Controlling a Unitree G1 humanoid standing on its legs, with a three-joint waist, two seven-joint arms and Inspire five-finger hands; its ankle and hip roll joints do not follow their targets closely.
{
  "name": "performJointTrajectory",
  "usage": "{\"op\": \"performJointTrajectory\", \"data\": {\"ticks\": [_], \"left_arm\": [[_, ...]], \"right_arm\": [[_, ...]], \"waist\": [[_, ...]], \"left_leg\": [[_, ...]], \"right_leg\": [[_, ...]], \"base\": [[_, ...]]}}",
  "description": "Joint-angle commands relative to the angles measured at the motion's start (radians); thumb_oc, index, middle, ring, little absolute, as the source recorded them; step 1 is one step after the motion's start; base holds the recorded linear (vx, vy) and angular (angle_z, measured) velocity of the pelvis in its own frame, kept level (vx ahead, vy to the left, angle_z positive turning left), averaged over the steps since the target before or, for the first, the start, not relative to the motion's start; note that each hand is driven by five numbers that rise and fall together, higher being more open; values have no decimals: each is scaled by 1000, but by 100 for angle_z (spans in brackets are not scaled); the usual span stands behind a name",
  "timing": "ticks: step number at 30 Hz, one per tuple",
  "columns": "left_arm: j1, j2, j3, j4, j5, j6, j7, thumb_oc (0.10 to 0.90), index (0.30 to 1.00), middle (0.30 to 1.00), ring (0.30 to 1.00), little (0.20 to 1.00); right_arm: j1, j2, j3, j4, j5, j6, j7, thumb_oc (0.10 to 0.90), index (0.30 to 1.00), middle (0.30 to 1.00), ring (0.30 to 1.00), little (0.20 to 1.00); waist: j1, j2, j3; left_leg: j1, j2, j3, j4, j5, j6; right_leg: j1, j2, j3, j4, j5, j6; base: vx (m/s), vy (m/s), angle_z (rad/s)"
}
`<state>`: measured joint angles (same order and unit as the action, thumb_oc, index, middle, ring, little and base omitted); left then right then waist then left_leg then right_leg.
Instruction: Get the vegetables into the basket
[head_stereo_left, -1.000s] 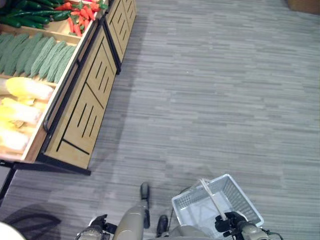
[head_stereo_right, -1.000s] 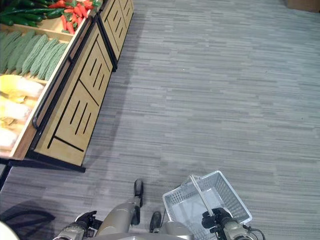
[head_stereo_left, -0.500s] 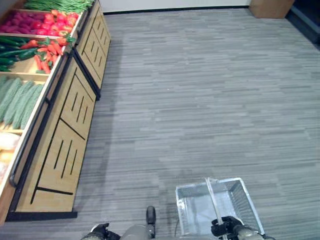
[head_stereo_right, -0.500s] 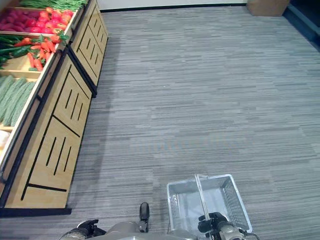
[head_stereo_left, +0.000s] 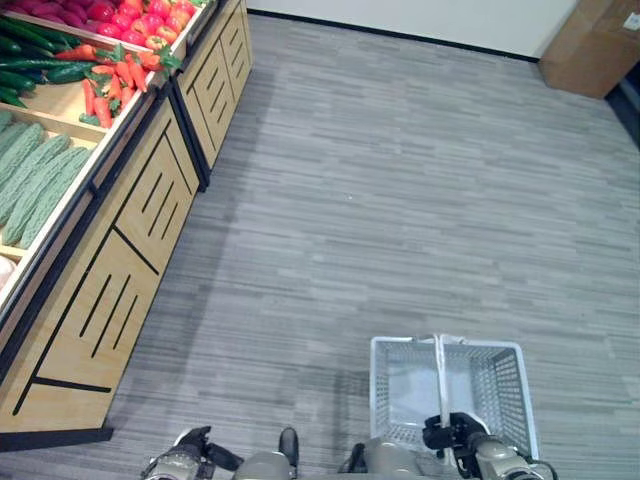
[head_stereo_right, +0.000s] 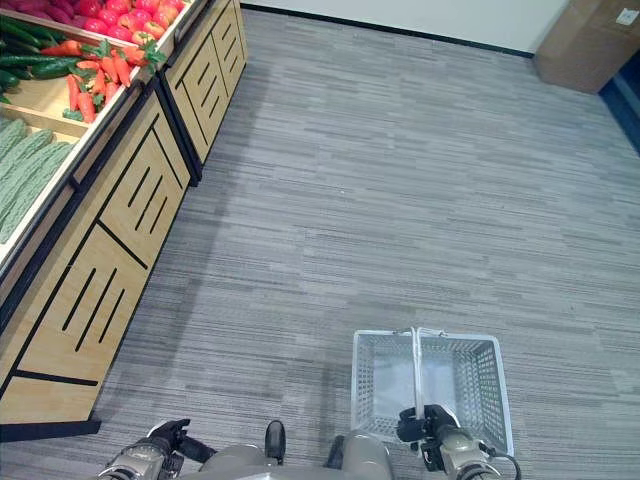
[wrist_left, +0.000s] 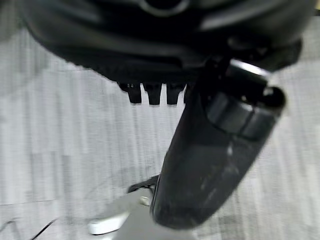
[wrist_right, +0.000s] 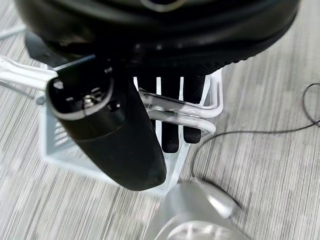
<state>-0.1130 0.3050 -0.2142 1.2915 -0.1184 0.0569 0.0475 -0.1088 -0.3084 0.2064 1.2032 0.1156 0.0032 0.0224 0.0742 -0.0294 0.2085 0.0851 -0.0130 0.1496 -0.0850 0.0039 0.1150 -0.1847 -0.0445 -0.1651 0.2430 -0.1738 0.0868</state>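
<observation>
Basket (head_stereo_left: 497, 381) handle still gripped by right hand (head_stereo_left: 447, 436); vegetables (head_stereo_left: 110, 75) unmoved.

Right hand (head_stereo_left: 447, 434) is seen low at the right, fingers (wrist_right: 170, 135) curled round a handle (wrist_right: 172, 107). Left hand (head_stereo_left: 190, 445) is held low at the left, fingers (wrist_left: 150, 92) spread, nothing gripped.
</observation>
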Motion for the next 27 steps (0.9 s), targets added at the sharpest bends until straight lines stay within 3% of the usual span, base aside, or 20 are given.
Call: {"op": "performJointTrajectory", "data": {"ticks": [1,3,5,8,11,16,22,27], "left_arm": [[6,30,52,20,19,-20,15,900,1000,1000,1000,1000],[11,29,59,23,27,-20,14,900,1000,1000,1000,1000],[14,25,60,25,32,-22,11,900,1000,1000,1000,1000],[13,19,47,26,38,-22,5,900,1000,1000,1000,1000],[13,7,37,32,37,-20,6,900,1000,1000,1000,1000],[10,-13,16,42,20,-19,16,900,1000,1000,1000,1000],[5,-8,20,37,1,-19,19,900,1000,1000,1000,1000],[2,-11,22,34,-19,-17,19,900,1000,1000,1000,1000]], "right_arm": [[42,-24,65,22,-27,17,13,400,300,300,300,300],[42,-24,69,10,-32,17,16,400,300,300,300,300],[46,-28,73,5,-29,15,18,400,300,300,300,300],[63,-38,72,12,-17,14,22,400,300,300,300,300],[71,-44,66,26,-15,16,23,400,300,300,300,300],[61,-71,56,46,-6,15,9,400,300,300,300,300],[51,-89,62,47,-7,16,6,400,300,300,300,300],[43,-105,68,34,-1,13,7,400,300,300,300,300]], "waist": [[21,-11,11],[23,-19,19],[14,-24,17],[-11,-15,6],[-23,-8,-9],[-41,1,-29],[-32,-2,-33],[-20,-9,-22]], "left_leg": [[3,-37,-17,-2,-83,-31],[23,-44,-22,-2,-90,-38],[41,-54,-50,-2,-97,-43],[66,-53,-125,-2,-110,-51],[79,-39,-178,-2,-106,-60],[67,-6,-258,10,-91,-96],[60,7,-291,24,-72,-114],[35,17,-339,93,-36,-150]], "right_leg": [[74,-17,86,-285,303,65],[70,-5,82,-330,313,76],[51,29,159,-328,317,78],[40,72,286,-230,273,55],[46,83,275,-191,241,29],[50,86,183,-146,157,-19],[67,85,141,-138,124,-42],[113,77,57,-129,70,-73]], "base": [[177,-105,-7],[153,-126,10],[180,-159,57],[209,-175,87],[198,-225,32],[250,-308,79],[141,-162,38],[158,-189,62]]}}
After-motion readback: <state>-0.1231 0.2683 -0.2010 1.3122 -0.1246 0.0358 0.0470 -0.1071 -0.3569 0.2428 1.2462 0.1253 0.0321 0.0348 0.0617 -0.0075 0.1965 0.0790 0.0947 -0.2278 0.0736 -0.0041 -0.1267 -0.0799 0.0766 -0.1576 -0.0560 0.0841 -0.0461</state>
